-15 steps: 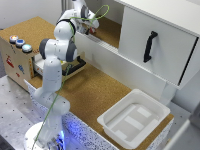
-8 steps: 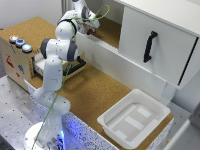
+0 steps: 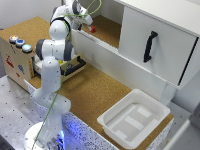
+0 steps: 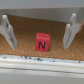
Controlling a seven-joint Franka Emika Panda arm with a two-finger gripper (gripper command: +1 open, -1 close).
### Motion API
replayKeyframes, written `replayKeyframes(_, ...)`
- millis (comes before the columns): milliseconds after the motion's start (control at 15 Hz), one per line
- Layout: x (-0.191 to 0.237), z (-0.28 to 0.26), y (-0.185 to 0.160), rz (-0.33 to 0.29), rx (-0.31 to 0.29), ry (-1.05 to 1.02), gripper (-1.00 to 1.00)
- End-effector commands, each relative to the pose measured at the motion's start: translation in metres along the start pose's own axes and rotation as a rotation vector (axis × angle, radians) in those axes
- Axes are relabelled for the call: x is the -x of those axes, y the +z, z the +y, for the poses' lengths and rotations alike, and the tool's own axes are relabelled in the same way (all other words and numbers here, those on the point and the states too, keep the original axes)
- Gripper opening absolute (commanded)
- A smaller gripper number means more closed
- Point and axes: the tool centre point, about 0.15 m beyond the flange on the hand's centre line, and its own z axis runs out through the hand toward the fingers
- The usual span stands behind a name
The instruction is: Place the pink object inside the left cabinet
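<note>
Exterior view, left to right: wooden box (image 3: 17, 60) carrying round buttons (image 3: 20, 43); arm (image 3: 52, 65) reaching up into the left cabinet (image 3: 107, 27); door (image 3: 155, 45) with black handle (image 3: 149, 46); white tray (image 3: 134, 117) on the table (image 3: 92, 92) at near right.

The gripper (image 3: 86, 22) hangs over the cabinet's cork floor. In the wrist view the fingers (image 4: 7, 32) stand spread wide, each well apart from the block. The pink block (image 4: 42, 42), marked with a dark letter, sits flat on the cork between them, just behind the low white front wall (image 4: 42, 70). In the exterior view it shows as a red speck (image 3: 92, 29) near the fingers.

Judgement: the block appears already set down inside the cabinet, and withdrawal is what remains. Risk: a sideways drift while lifting could let a finger clip the block and knock it toward the front wall; a low retreat could catch the wall's edge.

Hard to make out: the exterior view is too coarse to show finger spacing, and the arm hides part of the cabinet's left end. The cabinet's rear is in view.
</note>
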Motion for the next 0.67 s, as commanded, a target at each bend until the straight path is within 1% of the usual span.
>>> replayKeyframes(0,0.078,-0.023,-0.049,0.036,-0.063,-0.031,1.0)
replayKeyframes(67,0.094,-0.025,-0.058,0.01,-0.079,-0.029,1.0)
replayKeyframes(133,0.108,-0.027,-0.066,-0.004,-0.075,-0.019,1.0)
replayKeyframes(200,0.123,-0.027,-0.072,-0.035,-0.094,-0.007,1.0)
replayKeyframes(333,0.15,-0.024,-0.081,-0.067,-0.123,0.016,1.0)
replayKeyframes(467,0.168,-0.016,-0.083,-0.085,-0.167,0.018,1.0)
replayKeyframes(600,0.174,-0.01,-0.077,-0.082,-0.244,-0.026,1.0)
